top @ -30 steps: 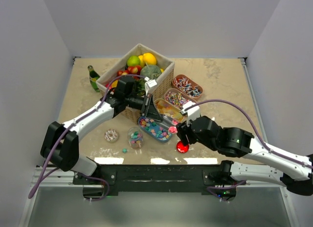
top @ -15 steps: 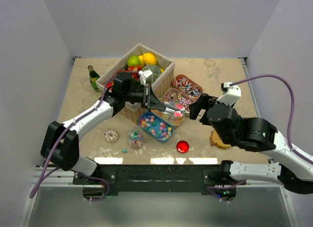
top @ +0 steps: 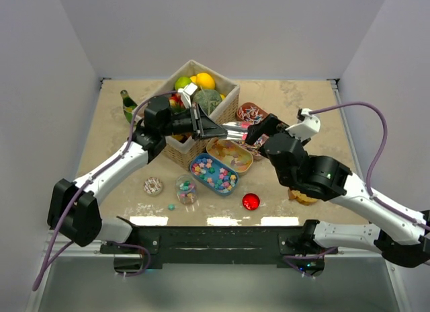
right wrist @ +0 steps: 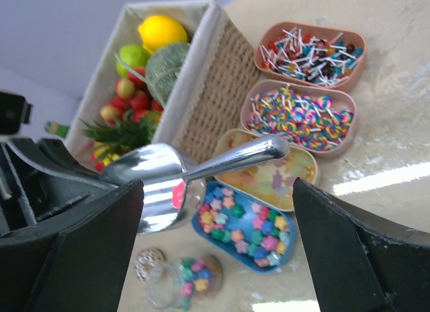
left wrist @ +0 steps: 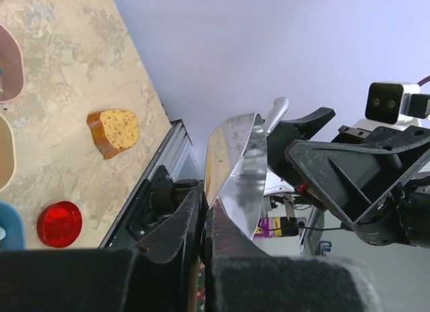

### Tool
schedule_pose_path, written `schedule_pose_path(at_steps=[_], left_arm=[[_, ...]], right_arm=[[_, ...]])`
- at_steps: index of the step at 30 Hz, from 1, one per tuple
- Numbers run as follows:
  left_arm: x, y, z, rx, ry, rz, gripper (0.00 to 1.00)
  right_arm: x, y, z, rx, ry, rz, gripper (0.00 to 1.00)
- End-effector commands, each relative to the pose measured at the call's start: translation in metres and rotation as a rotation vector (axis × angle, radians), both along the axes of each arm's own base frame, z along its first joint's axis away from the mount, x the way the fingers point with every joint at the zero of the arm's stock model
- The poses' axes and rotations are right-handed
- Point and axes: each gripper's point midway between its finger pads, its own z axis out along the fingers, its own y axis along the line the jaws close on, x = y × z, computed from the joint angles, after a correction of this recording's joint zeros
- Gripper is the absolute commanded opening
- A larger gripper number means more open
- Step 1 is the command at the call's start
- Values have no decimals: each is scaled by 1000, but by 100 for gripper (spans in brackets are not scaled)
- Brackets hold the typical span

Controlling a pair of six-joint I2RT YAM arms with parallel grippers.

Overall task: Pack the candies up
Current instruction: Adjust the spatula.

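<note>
Well, scoop handover, and packing has barely begun.
My left claw (top: 205, 126) grips the scoop (top: 236, 128); my right claw (top: 257, 132) is wide open by its handle. Candies (top: 213, 175) fill the middle trays (top: 192, 166); the near jar (top: 186, 189) holds few.

Both arms are the same build: the left arm (top: 111, 169) and right arm (top: 366, 201) have glossy white shells broken up by chunky black joint housings, and they're bolted to a black base bar (top: 215, 243). Right behind the left gripper (top: 213, 129) and the right gripper (top: 259, 128) sits a little white camera box (top: 307, 127), and a purplish cable (top: 363, 103) loops out from there back along each arm. The fingers (right wrist: 67, 258) are matte black plastic, wedge-shaped, with open truss-like ribbing on the sides.
</note>
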Motion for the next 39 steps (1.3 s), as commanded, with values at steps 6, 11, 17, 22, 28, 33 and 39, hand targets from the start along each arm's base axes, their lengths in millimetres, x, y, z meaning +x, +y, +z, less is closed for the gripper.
schedule_pose_path(at_steps=[6,11,17,22,28,33,39], left_arm=[[-5,7,36,-122,31,51,0],[-5,8,34,-127,75,70,0],[-10,10,23,-150,146,71,0],[-11,10,23,-148,143,71,0],[-15,12,20,-129,122,66,0],[-17,13,17,-101,94,60,11],[-21,17,16,-68,58,73,50]], right_arm=[[31,10,48,192,-240,-111,83],[34,13,48,235,-283,-119,58],[36,13,46,259,-306,-130,42],[36,14,44,267,-316,-133,36],[36,14,40,255,-322,-120,3],[33,15,34,265,-330,-89,0],[29,13,28,293,-318,-82,0]])
